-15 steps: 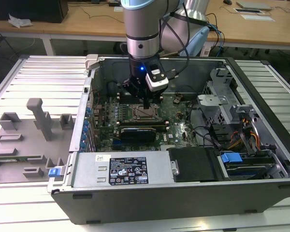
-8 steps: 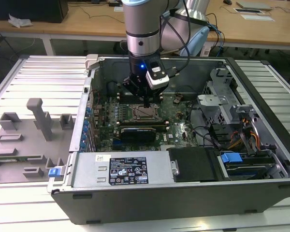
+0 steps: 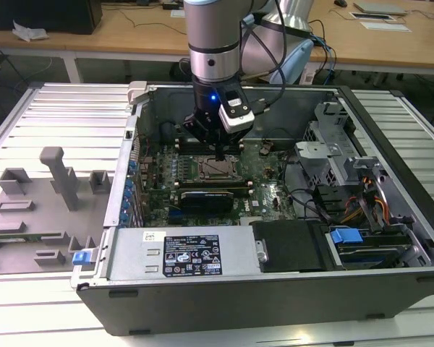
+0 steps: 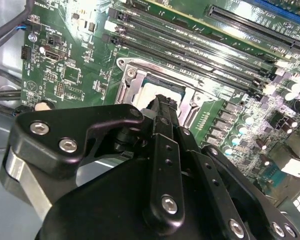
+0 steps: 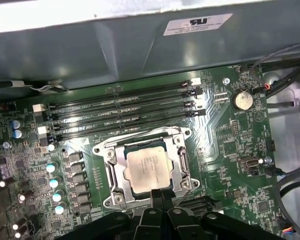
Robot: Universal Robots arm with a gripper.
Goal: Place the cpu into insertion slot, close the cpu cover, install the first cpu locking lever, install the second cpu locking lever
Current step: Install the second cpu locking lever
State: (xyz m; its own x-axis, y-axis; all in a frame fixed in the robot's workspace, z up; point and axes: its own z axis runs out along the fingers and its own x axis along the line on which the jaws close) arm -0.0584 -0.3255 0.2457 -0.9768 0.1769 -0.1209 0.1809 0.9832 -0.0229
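Note:
The cpu (image 5: pixel 147 168), a pale silvery square chip, lies flat in the insertion slot (image 5: pixel 186 184) on the green motherboard. The cpu cover (image 5: pixel 118 169), a silver-grey frame, lies down around the chip, which shows through its window. Thin wire levers run along the frame's sides; I cannot tell whether they are latched. My gripper (image 5: pixel 162 196) is shut with nothing between its fingers, and its tip sits at the socket's edge. In the second wrist view the gripper (image 4: pixel 162 103) hangs just over the chip (image 4: pixel 157 91). In the exterior view the gripper (image 3: pixel 222 153) stands upright above the socket (image 3: pixel 217 168) inside the open case.
Long black RAM slots (image 5: pixel 125 107) run beside the socket, with the case wall (image 5: pixel 140 50) behind them. Capacitors (image 5: pixel 52 170), a coin battery (image 5: pixel 242 99) and cables (image 5: pixel 290 65) flank the board. The power supply (image 3: pixel 181 253), drive bay (image 3: pixel 362 188) and a grey fixture tray (image 3: pixel 50 188) surround the work area.

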